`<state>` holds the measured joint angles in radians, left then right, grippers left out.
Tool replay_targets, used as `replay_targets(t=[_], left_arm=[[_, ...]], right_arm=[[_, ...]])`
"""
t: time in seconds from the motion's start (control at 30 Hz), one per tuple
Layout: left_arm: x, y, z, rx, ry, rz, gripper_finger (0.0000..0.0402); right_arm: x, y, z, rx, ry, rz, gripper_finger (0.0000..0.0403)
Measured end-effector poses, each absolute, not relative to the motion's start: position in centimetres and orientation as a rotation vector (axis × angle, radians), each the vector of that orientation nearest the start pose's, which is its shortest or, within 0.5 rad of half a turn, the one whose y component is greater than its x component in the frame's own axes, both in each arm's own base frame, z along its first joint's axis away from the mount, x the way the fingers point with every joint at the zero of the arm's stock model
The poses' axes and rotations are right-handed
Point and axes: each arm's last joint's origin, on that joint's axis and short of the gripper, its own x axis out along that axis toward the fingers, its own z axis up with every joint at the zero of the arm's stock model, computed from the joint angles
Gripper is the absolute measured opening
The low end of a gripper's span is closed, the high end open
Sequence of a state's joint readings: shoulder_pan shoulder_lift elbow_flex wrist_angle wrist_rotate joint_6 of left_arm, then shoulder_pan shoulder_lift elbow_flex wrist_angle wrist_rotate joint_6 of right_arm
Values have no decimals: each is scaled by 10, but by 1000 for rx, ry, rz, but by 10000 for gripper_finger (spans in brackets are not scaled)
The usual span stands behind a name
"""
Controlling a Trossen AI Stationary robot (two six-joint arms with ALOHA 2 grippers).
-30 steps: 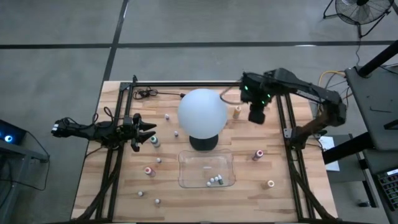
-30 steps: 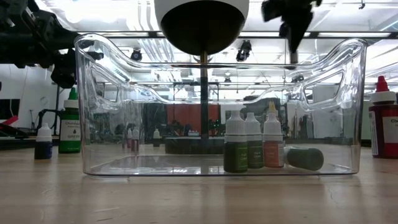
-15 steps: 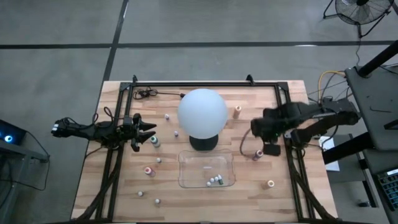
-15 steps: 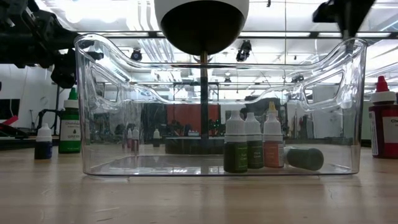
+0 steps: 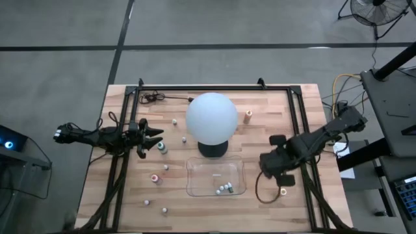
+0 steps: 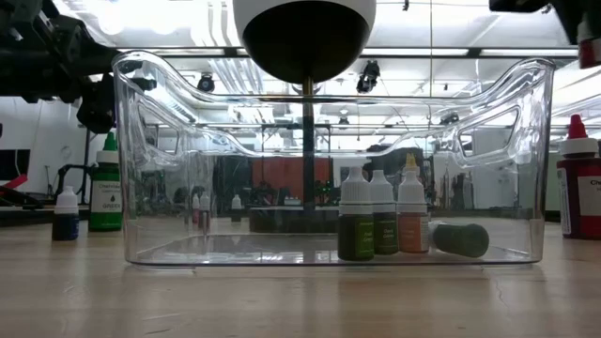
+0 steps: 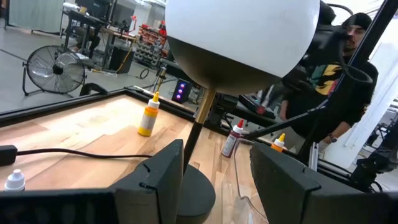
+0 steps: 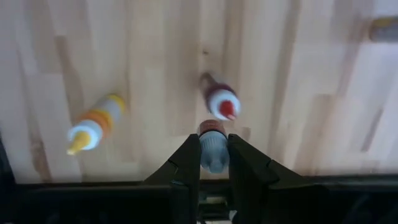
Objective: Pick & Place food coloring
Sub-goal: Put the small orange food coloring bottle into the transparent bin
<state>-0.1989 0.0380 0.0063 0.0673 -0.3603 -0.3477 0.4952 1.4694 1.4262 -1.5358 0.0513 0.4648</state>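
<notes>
The right gripper is above the right side of the table, just beside the clear tray, and its fingers are shut tight on a small bottle that looks dark red, though it is hard to see well. Four bottles are in the tray, three standing and one lying down. The left gripper waits at the left side, partly open and holding nothing, near a green bottle
</notes>
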Motion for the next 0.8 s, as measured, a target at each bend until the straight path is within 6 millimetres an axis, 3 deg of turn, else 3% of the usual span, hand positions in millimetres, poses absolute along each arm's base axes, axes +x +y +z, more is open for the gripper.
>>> replay_targets(t=[0.23,0.53,0.8], left_arm=[[98,-9,169,-357,-62,154,161],[98,-9,169,-357,-62,154,161],[98,-9,169,-357,-62,153,161]], right_arm=[[236,153,317,-138,1549,67,54],[289,192,325,-202,1461,201,54],[347,197,327,-197,1381,231,54]])
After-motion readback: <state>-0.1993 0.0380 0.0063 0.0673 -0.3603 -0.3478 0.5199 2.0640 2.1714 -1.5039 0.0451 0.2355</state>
